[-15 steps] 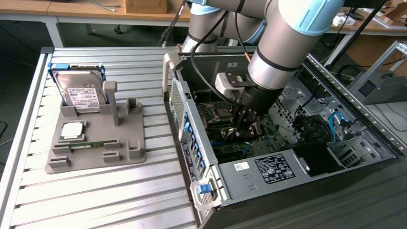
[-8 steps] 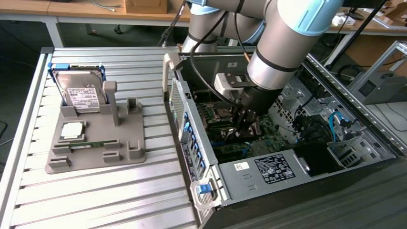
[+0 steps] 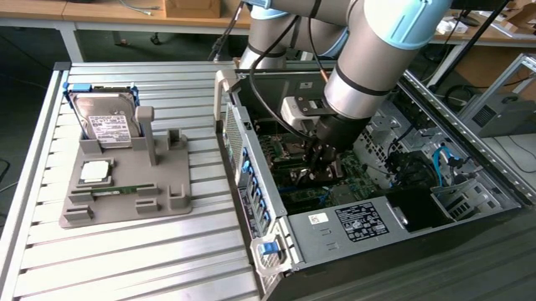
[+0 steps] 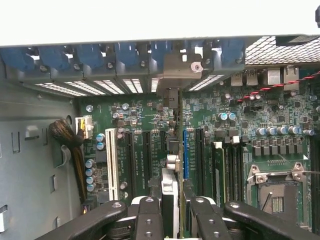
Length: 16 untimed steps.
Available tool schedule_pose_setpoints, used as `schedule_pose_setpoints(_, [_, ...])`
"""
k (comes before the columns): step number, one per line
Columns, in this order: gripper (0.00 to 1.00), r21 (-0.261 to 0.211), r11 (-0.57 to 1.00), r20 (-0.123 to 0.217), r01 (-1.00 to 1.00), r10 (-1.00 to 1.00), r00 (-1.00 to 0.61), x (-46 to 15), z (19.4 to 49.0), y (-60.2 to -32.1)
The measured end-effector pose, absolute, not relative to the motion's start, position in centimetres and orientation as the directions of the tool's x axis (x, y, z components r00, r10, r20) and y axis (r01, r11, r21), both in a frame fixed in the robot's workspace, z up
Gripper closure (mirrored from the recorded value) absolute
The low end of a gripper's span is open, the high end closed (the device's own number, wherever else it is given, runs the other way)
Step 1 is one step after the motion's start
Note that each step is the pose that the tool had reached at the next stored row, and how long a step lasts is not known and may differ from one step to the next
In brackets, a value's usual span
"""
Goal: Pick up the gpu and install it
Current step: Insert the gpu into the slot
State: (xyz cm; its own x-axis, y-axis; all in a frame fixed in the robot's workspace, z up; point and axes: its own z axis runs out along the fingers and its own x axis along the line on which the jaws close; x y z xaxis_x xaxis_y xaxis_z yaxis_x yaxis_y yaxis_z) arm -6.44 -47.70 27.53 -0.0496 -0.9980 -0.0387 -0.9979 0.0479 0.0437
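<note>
I see a ribbed metal table [image 3: 125, 266]. A grey parts holder [image 3: 125, 214] and an open computer case [image 3: 241, 157] rest on it.

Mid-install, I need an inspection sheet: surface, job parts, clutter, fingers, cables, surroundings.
Surface: ribbed silver metal table, carrying an open black computer case on its side.
Job's things: thin dark graphics card, edge-on, upright in line with the green motherboard slots.
Clutter: grey moulded parts tray holding a silver hard drive, a square processor chip, a narrow green memory stick.
Grippers: gripper inside the case, black fingers closed on the card.
Cables: black cable beside the arm; blue cables inside the case; brown braided bundle by the motherboard.
Surroundings: wooden benches behind the table.
</note>
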Motion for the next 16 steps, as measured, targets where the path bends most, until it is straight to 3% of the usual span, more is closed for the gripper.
schedule_pose_setpoints(7, [0.73, 0.046, 0.046, -0.082, -0.998, -0.995, -0.05, -6.43, 27.55, -47.69])
schedule_pose_setpoints(16, [0.73, 0.045, 0.051, -0.06, -0.998, -0.997, -0.054, -6.28, 27.39, -47.59])
